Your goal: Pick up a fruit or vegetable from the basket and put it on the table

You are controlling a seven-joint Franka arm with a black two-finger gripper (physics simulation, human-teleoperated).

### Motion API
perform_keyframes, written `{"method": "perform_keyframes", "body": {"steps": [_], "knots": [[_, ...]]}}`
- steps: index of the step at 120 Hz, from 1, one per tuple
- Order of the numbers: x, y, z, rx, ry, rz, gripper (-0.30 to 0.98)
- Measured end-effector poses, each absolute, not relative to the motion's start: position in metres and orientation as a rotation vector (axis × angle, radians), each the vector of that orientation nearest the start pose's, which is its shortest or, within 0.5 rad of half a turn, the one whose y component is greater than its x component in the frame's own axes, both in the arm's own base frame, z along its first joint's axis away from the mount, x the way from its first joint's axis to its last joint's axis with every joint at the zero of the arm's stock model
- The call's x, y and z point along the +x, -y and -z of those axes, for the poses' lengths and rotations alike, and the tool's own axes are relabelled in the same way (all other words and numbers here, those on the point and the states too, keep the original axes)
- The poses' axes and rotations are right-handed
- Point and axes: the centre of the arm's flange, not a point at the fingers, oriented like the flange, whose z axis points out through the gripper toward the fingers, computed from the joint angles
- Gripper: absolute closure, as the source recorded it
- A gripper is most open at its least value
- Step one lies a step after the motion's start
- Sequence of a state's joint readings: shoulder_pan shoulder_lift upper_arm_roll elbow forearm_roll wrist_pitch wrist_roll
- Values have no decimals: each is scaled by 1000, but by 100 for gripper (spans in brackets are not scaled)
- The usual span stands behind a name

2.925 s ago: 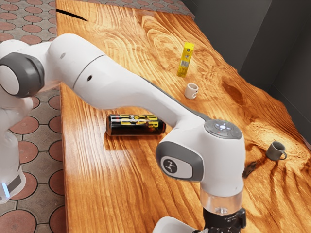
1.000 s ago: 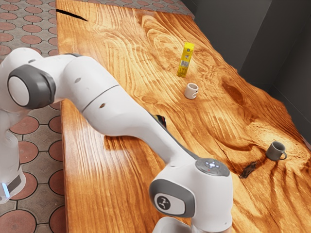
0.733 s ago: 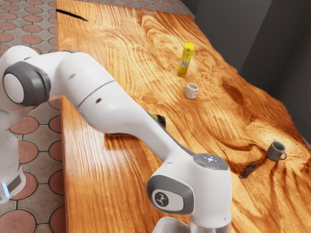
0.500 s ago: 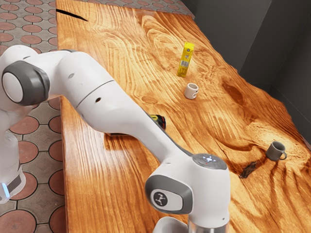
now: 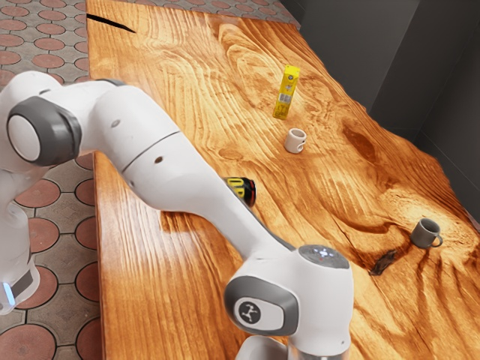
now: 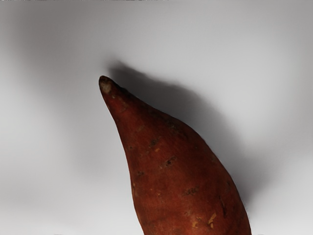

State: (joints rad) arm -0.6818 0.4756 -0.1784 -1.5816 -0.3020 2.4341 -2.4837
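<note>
A reddish-brown sweet potato (image 6: 176,166) lies on the pale inner surface of the basket (image 6: 58,122), its narrow tip pointing away from my hand and its thick part reaching the wrist view's lower edge, just under my hand. In the exterior view, the rounded rim of the white basket (image 5: 262,348) shows at the bottom, beside the arm's last link. The hand end of the arm runs down past that view's lower edge. The wooden table (image 5: 165,300) spreads around the basket.
A black can with yellow lettering (image 5: 241,190) lies partly behind the forearm. Farther off stand a white mug (image 5: 295,141) and a yellow carton (image 5: 286,94). A grey mug (image 5: 426,233) is toward the exterior view's right.
Since the oldest picture, my arm has come down and a little toward the exterior view's left, taking my hand below the picture's edge. The forearm now covers more of the can.
</note>
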Motion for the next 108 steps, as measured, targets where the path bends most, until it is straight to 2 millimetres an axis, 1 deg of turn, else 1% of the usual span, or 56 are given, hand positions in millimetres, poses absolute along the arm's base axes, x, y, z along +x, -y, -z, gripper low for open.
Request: {"method": "perform_keyframes", "body": {"steps": [21,48,59,81,96,108], "knots": [[481,529,-405,1663,-2204,499,25],[480,524,-403,1713,-2153,516,34],[479,521,-400,1730,-2145,515,42],[480,520,-397,1743,-2135,528,49],[481,518,-399,1728,-2139,553,48],[484,515,-404,1718,-2134,553,42]]}}
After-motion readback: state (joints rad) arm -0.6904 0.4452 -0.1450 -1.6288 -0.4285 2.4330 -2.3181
